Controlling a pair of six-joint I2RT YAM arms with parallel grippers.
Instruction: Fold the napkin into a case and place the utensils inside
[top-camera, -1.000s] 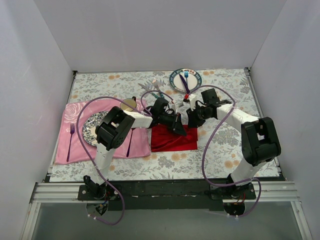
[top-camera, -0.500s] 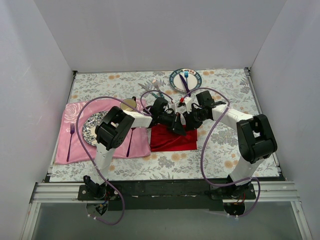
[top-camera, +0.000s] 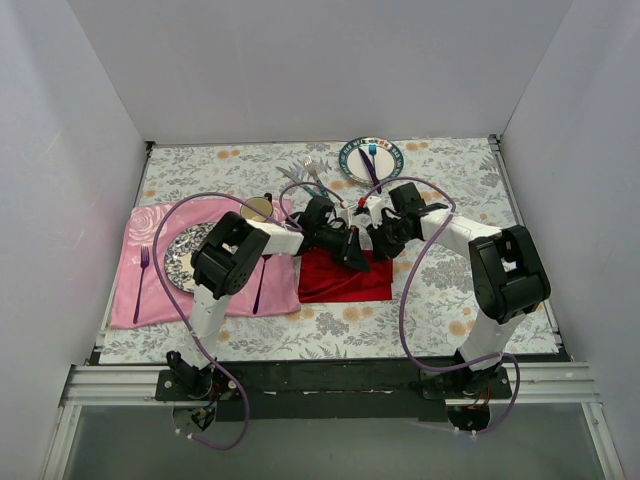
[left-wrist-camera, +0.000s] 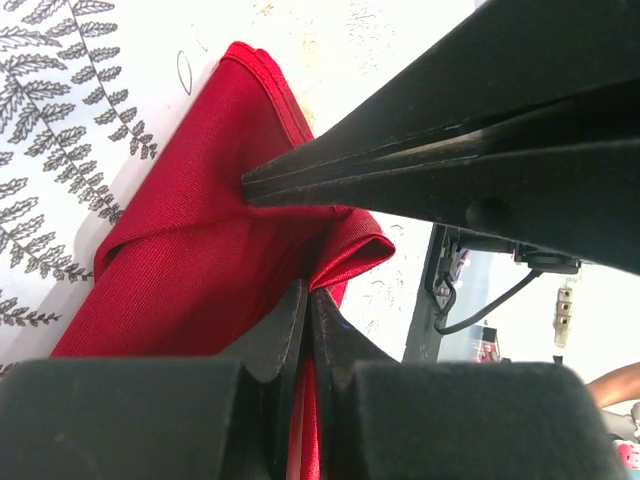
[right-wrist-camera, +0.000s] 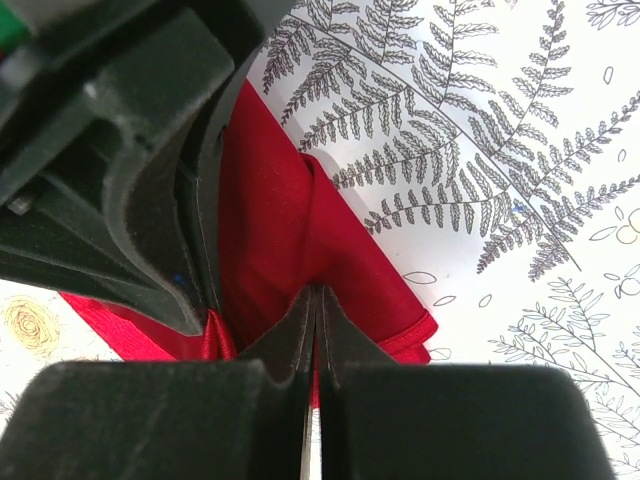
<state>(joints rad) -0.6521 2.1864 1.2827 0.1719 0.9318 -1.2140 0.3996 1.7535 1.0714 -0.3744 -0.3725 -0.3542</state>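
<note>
The red napkin (top-camera: 345, 279) lies partly folded on the floral tablecloth at mid-table. My left gripper (top-camera: 354, 256) is shut on a raised fold at the napkin's (left-wrist-camera: 190, 260) far edge, cloth pinched between its tips (left-wrist-camera: 308, 296). Right beside it, my right gripper (top-camera: 372, 243) is shut on the same bunched edge of the napkin (right-wrist-camera: 290, 230), its tips (right-wrist-camera: 317, 293) pressed together on the cloth. In each wrist view the other gripper's black fingers (left-wrist-camera: 420, 165) (right-wrist-camera: 150, 190) meet the fold. The utensils (top-camera: 312, 178), silver with teal handles, lie behind the grippers.
A pink placemat (top-camera: 150, 225) at left carries a patterned plate (top-camera: 183, 256), a purple fork (top-camera: 143, 270) and a purple spoon (top-camera: 259, 285). A small gold bowl (top-camera: 257, 208) sits at its far corner. A far plate (top-camera: 354, 160) holds a blue fork and purple knife.
My right gripper moved down to the napkin's raised edge and shut on it. The left gripper kept its pinch and stayed where it was.
</note>
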